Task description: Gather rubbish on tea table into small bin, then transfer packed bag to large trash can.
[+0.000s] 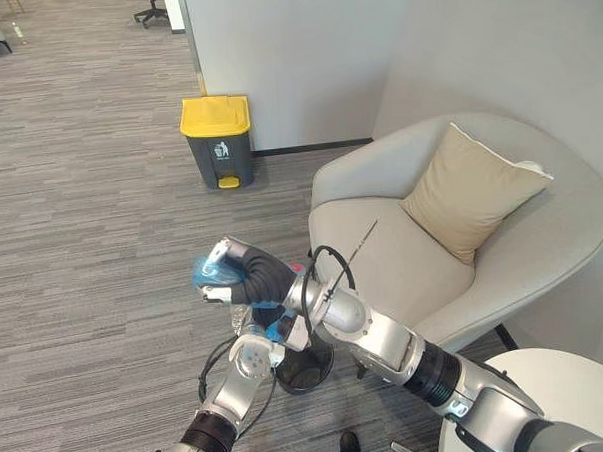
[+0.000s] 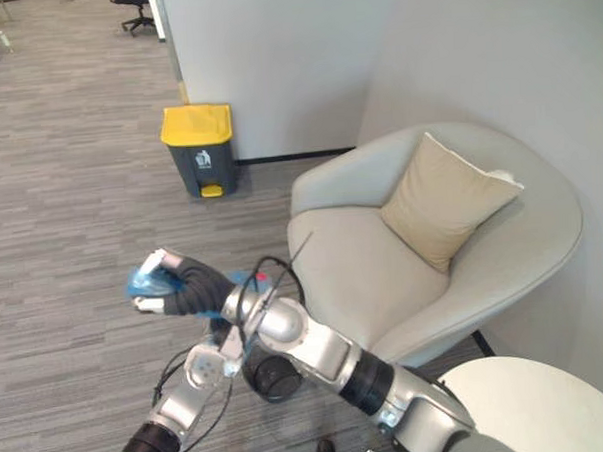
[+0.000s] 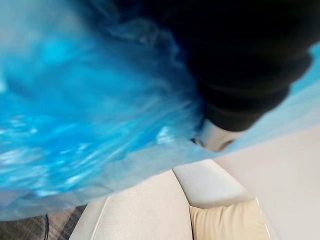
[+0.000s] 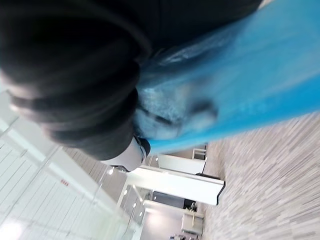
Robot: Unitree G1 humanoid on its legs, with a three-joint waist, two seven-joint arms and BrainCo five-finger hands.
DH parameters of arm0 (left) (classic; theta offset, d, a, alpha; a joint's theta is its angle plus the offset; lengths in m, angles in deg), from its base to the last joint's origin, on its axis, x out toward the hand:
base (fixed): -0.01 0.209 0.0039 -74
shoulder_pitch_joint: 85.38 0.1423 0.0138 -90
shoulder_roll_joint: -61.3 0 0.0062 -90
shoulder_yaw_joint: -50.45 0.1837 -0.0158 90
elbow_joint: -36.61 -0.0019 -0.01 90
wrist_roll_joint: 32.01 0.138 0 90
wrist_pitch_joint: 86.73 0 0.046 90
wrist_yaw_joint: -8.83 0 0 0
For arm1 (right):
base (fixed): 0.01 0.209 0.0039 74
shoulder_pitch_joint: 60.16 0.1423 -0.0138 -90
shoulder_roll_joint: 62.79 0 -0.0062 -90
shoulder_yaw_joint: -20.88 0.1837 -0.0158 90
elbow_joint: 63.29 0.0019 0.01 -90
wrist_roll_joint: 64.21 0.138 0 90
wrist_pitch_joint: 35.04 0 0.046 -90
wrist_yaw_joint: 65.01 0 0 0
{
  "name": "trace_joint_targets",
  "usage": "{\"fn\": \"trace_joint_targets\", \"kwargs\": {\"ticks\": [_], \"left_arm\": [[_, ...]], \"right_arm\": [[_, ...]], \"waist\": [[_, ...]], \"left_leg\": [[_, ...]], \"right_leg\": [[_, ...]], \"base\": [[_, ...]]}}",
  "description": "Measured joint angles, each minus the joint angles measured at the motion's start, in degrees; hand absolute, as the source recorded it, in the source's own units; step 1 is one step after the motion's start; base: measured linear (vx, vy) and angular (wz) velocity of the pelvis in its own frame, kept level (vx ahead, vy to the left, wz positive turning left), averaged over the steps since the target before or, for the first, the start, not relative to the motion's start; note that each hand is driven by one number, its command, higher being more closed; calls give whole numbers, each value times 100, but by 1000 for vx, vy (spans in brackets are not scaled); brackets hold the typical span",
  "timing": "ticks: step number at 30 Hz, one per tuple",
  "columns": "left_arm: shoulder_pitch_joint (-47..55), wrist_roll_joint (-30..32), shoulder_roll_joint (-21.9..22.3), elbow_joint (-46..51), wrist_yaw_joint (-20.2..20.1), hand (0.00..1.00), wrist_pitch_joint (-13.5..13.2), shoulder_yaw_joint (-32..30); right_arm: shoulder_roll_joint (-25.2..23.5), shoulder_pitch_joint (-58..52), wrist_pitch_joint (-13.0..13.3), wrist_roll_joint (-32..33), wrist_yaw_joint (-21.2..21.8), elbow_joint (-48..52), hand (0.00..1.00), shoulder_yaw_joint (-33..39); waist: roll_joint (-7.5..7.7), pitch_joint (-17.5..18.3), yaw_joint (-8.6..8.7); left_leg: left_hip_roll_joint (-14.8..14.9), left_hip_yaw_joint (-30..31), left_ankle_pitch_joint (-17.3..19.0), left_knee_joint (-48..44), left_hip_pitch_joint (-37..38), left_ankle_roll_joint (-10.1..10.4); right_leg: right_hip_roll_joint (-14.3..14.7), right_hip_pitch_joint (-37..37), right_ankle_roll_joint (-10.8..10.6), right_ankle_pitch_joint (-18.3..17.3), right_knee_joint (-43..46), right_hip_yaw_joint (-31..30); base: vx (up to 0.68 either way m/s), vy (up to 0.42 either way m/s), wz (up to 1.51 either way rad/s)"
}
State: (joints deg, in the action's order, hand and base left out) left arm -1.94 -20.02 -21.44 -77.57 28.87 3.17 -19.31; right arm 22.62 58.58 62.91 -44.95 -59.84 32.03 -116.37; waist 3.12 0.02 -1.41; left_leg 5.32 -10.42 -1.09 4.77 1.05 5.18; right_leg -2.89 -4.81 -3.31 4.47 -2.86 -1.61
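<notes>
1. Nearest of all is the left hand point(image 3: 240, 75), raised low in front beside the right forearm and pressed up against blue plastic. Whether it grips anything I cannot tell.
2. Just beyond it, the right hand point(image 1: 239, 277) reaches out to the left with its fingers point(image 1: 221, 256) curled round a bunched blue bag point(image 1: 205, 273), which is held up clear of the floor. Its wrist view shows the plastic gathered tight against the dark ribbed cover.
3. More of that blue plastic trails back under the right wrist towards the left hand.
4. Below the two arms a small black bin point(image 1: 306, 374) stands on the floor, close to the near left corner of the armchair. The bag is above it and a little to its left, not inside it.
5. At the near right corner the rim of a round white table point(image 1: 564, 390) shows, on the right of the arms.
6. Right of the hands sits a pale grey armchair point(image 1: 383, 252), with a beige cushion point(image 1: 470, 191) leaning upright against its backrest on the right side.
7. Grey striped carpet point(image 1: 93, 255) spreads out to the left and far side.
8. Far off against the white wall point(image 1: 284, 57) stands a dark grey trash can point(image 1: 219, 160) with a yellow lid point(image 1: 215, 116), shut, well apart from the bag and the hands.
</notes>
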Motion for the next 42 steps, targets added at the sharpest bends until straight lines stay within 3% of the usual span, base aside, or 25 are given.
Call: {"fn": "trace_joint_targets", "kwargs": {"ticks": [4,9,15,22,25,30,34,37,42], "left_arm": [[199,-99,42,172,-1,100,11,-134],[402,-229,41,584,-5,100,7,-343],[557,-338,40,799,-12,100,-3,-374],[935,-548,46,1195,-29,100,-12,-833],[1183,-610,66,1219,-46,100,-14,-1027],[1508,-762,181,1070,-170,100,-31,-1282],[1701,-890,322,412,-393,100,-35,-1692],[1874,-1001,403,160,-464,100,-34,-1926],[1878,-1003,553,-387,-579,100,-12,-2159]], "right_arm": [[199,-308,51,-641,-17,-4,0,61],[917,-555,151,-1852,-223,-181,0,218],[1532,-797,235,-2870,-492,-205,0,416],[1625,-1830,298,-3689,-1008,-147,0,1824],[1315,-2550,286,-3731,-1193,-119,0,2557],[178,-3343,235,-3465,-1293,-682,0,3456],[-458,-3528,-8,-2280,-922,-2234,0,3929],[-614,-3583,-147,-1923,-796,-2959,0,4143],[-682,-3603,-355,-1913,-817,-3840,0,4453]], "waist": [[1,-20,54],[-25,-101,69],[-58,-128,68],[-81,-143,69],[-124,-171,77],[-186,-208,139],[-194,-214,125],[-238,-222,92],[-266,-228,58]], "left_leg": [[2,4,1,-1,3,-1],[0,8,32,5,71,-2],[0,8,39,7,63,5],[-7,5,108,-29,58,-21],[-9,5,189,-184,-6,-17],[-10,5,198,-212,-2,-11],[5,-98,331,-390,36,14],[16,-287,414,-440,132,26],[31,-554,565,-623,214,13]], "right_leg": [[0,6,-3,-2,-1,4],[-7,91,-21,-15,-28,5],[-5,90,-27,-19,-46,8],[-13,96,-34,-25,-50,0],[-30,99,-38,-32,-50,-6],[-27,108,-37,-36,-49,-10],[-21,172,-38,-35,-45,-111],[-1,187,-42,-34,-25,-289],[12,163,-68,-47,83,-504]], "base": [[0,0,0],[0,0,0],[0,0,0],[0,0,0],[0,0,0],[0,0,0],[-11,11,-10],[0,26,-31],[-5,29,-28]]}}
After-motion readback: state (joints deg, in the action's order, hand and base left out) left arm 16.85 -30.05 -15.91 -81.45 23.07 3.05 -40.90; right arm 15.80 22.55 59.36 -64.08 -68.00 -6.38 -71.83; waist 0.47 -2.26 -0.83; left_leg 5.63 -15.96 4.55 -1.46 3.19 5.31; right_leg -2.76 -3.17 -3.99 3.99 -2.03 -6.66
